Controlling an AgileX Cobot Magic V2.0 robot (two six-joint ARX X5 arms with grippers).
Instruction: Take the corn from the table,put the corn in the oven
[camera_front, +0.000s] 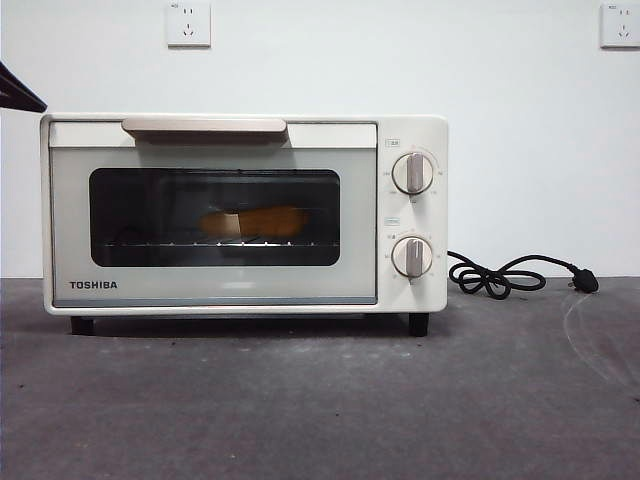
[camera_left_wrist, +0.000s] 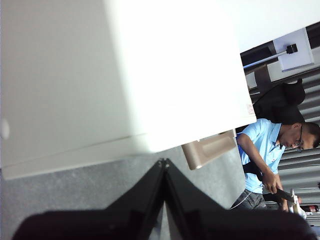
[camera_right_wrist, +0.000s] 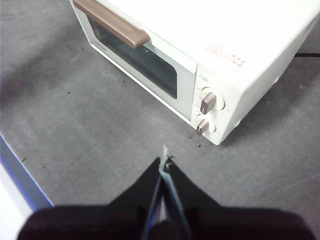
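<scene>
Bare table (camera_front: 320, 400) fills the foreground of the front view, dark grey and mottled, with nothing lying on it ahead of the oven (camera_front: 245, 215). Behind that strip the oven stands on black feet with its door shut and the beige handle (camera_front: 204, 125) level across the top of the door.

Location of the corn (camera_front: 255, 221): inside the oven, lying lengthwise on the wire rack, seen dimly through the dark glass as an orange cob. Judged from this, the placing step appears complete and the door already closed.

Gripper status:
- Left gripper (camera_left_wrist: 164, 161): jaws pressed together at the tips, holding nothing. It hangs close beside the oven's cream side wall. A black tip at the upper left edge of the front view is probably this arm.
- Right gripper (camera_right_wrist: 164, 161): jaws likewise closed on nothing, raised above the table in front of the knob end of the oven, well apart from it.

Handling notes, as judgement only: the corn looks like a hollow moulded toy, so expect it to be light and rigid. Its glossy skin is likely slippery; the ridged kernel rows should give the jaws some bite. Should it need regrasping, take hold across the middle of the cob, jaws square to its long axis, not at the blunt end, where it may squirt out. Fragility appears low.

A black power cord (camera_front: 500, 275) lies unplugged beside the oven.
</scene>
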